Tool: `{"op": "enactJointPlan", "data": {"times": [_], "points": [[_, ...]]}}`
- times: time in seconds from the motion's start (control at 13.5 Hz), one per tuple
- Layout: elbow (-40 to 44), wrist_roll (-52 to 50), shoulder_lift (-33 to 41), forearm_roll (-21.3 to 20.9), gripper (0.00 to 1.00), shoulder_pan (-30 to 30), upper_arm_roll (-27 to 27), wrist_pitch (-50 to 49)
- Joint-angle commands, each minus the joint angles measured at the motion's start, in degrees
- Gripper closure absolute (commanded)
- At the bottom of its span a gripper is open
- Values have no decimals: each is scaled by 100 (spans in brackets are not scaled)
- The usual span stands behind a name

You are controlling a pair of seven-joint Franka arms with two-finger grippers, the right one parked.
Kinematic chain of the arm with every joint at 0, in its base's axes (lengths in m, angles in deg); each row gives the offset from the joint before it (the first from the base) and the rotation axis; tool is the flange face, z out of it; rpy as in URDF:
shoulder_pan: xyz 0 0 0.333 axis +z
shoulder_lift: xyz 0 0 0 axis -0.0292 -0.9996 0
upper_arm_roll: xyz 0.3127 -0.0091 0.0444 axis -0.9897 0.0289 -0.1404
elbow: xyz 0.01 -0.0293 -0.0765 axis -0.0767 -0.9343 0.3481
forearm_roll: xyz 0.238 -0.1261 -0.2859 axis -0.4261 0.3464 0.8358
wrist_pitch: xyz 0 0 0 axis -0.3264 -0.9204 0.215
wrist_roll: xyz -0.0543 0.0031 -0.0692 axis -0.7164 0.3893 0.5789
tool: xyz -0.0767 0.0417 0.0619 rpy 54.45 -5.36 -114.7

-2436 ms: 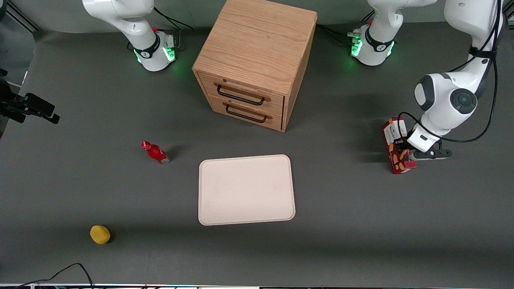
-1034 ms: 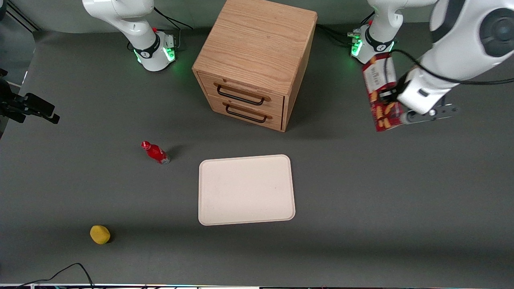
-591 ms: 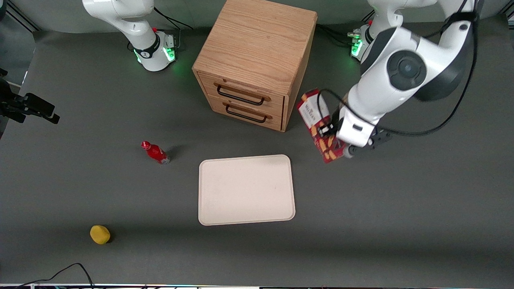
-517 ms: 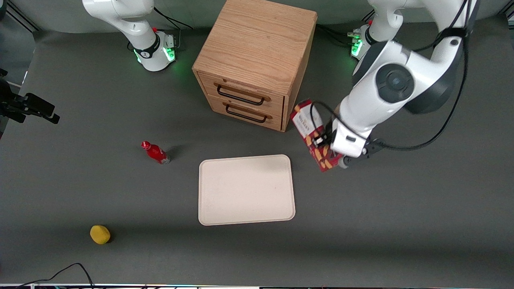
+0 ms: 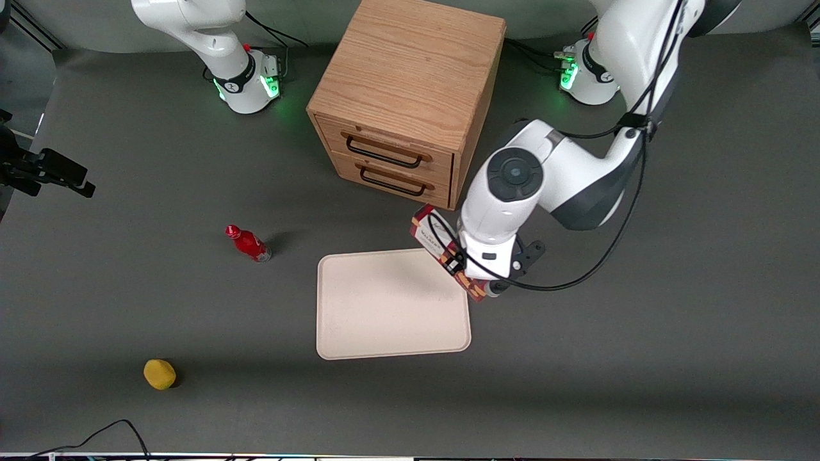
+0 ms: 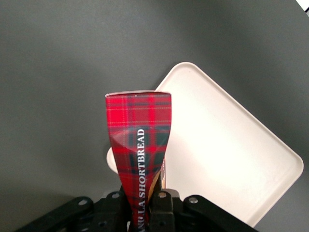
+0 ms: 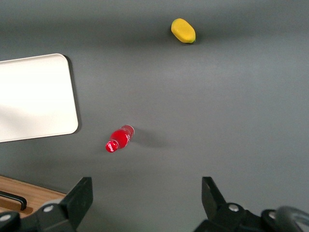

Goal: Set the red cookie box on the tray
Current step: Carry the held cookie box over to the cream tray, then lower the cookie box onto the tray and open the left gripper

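The red cookie box [image 5: 435, 240], a slim plaid carton, hangs tilted in the air above the corner of the tray [image 5: 384, 307] that lies nearest the wooden cabinet. My left gripper [image 5: 462, 267] is shut on the box partway along its length. In the left wrist view the box [image 6: 140, 150] rises from between the fingers [image 6: 163, 209], which pinch its broad faces, and the cream-white tray [image 6: 227, 154] lies below it on the dark table. The tray holds nothing.
A wooden two-drawer cabinet [image 5: 410, 96] stands just past the tray, farther from the front camera. A small red bottle [image 5: 248, 243] lies toward the parked arm's end, and a yellow lemon-like object [image 5: 159, 374] rests nearer the front camera.
The left arm lifted the box from the table at its own end, carried it through the air toward the middle, and now holds it higher over the tray's corner.
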Motion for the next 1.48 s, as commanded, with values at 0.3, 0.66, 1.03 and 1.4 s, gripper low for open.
{"op": "enactJointPlan", "data": {"times": [0.3,0.66,1.03,1.4], "points": [[322,-23,-746,-1153,82,-314,-67,461],[366,837,-1133,-1435,82,-394,-67,1077],[392,1551,-1362,-1531,82,-429,-75,1201],[506,1569,-1582,-1628,82,-464,-75,1359]]}}
